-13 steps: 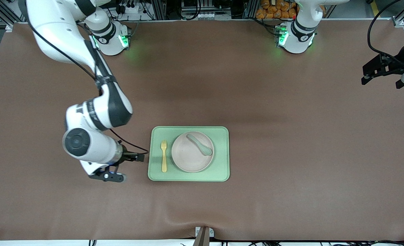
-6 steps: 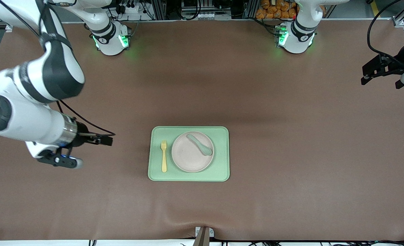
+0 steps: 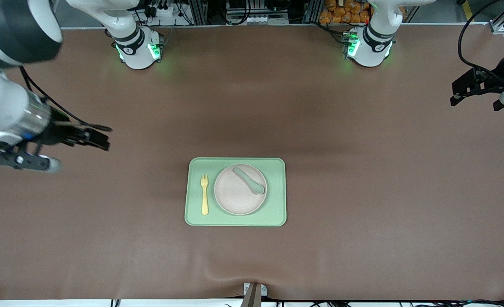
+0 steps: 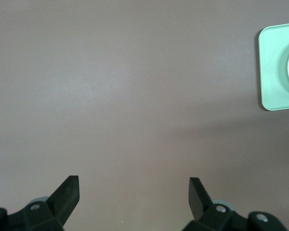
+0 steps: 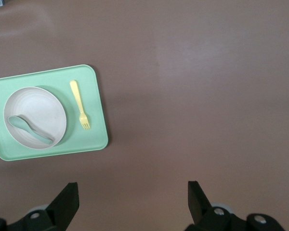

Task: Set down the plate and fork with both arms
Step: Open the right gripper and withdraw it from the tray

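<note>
The off-white plate (image 3: pixel 235 200) lies on the pale green tray (image 3: pixel 277 213) in the middle of the table. The pale yellow fork (image 3: pixel 204 194) lies on the tray beside the plate, toward the right arm's end. My right gripper (image 3: pixel 100 135) is open and empty, up over bare table toward the right arm's end, well apart from the tray. Its wrist view shows the plate (image 5: pixel 38 108), fork (image 5: pixel 80 104) and tray (image 5: pixel 94 139) past the open gripper (image 5: pixel 132 190). My left gripper (image 3: pixel 476 103) waits open and empty over the table's edge at the left arm's end (image 4: pixel 133 185).
A muted green spoon (image 3: pixel 248 180) lies in the plate; it also shows in the right wrist view (image 5: pixel 31 130). A corner of the tray (image 4: pixel 274 72) shows in the left wrist view. The brown table mat (image 3: pixel 363 170) surrounds the tray.
My right arm has swung away from the tray toward its own end of the table and risen, its gripper empty. The left arm, plate, fork and spoon have not moved.
</note>
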You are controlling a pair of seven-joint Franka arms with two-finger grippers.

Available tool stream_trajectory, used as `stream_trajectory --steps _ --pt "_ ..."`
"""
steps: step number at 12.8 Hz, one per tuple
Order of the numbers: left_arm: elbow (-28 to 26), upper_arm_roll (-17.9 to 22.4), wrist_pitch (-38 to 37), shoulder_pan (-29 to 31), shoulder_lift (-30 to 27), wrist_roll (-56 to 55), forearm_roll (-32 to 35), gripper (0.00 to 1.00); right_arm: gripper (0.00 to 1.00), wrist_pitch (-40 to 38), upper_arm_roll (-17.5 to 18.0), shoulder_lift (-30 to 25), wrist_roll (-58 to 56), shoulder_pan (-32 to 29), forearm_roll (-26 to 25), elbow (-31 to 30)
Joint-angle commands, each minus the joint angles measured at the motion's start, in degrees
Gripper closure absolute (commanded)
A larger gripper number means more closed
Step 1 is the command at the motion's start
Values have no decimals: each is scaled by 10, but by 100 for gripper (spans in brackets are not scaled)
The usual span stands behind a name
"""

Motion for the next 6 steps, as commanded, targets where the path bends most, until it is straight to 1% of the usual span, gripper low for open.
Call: stream_trajectory --steps 1,2,4,5,6 --pt "1 0 1 3 -3 12 -9 0 0 13 -45 -110 -25 -10 58 -108" --pt "1 0 1 3 -3 12 -9 0 0 18 -61 -138 -35 -7 69 -131" --pt "1 0 1 3 -3 12 -9 0 0 28 -62 -179 -39 -5 64 -169" --pt "1 0 1 3 -3 12 -9 0 0 37 -60 -191 -39 -6 54 -189" --pt "1 0 1 3 -3 12 -9 0 0 38 -48 -192 -37 -3 32 -193"
